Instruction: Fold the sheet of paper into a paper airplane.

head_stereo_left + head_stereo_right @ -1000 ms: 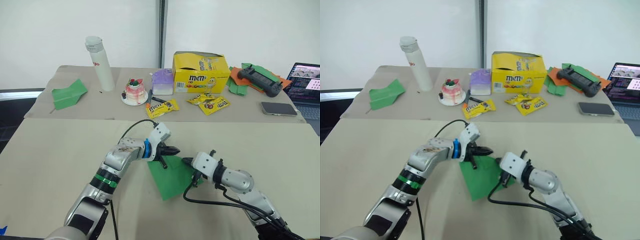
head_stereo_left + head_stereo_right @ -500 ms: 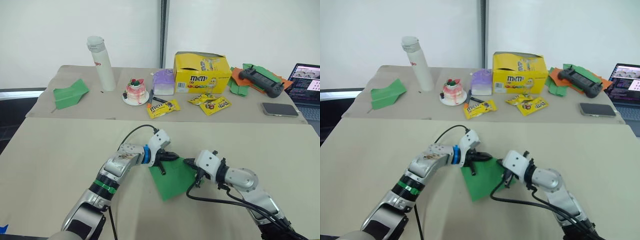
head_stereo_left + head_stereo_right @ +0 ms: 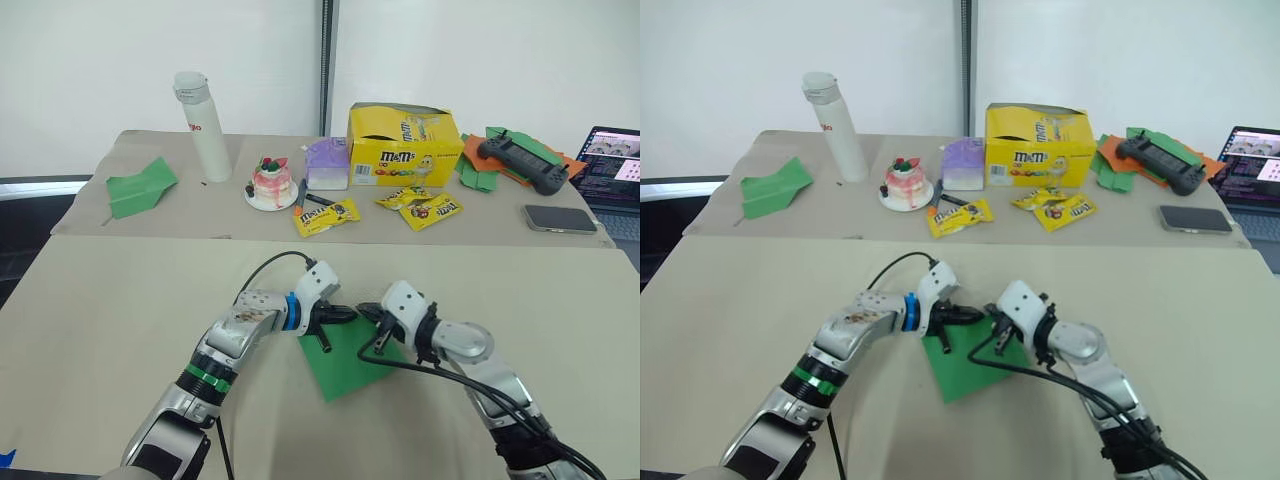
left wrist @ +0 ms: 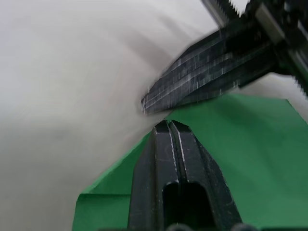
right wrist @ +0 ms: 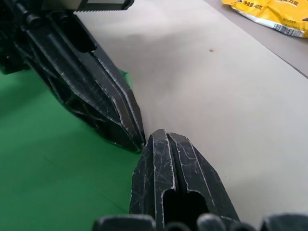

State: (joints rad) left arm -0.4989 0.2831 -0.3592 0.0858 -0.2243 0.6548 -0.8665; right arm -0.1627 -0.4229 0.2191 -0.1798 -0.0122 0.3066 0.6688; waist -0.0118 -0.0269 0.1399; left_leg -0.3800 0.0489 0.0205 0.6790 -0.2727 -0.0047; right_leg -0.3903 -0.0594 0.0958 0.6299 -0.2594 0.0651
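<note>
Since a second ago our right gripper (image 3: 364, 311) has swung left to meet the left gripper (image 3: 347, 313), tip to tip at the far corner of the sheet (image 3: 348, 357). Both sets of fingers are pressed together, each at that corner's edge. The sheet lies flat on the near table (image 3: 100, 300), extending toward the near side from both tips; neither arm is nearer.

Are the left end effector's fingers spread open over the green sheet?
No: in the left wrist view the left end effector has its two fingers pressed together, tips at the edge of the sheet of paper.
</note>
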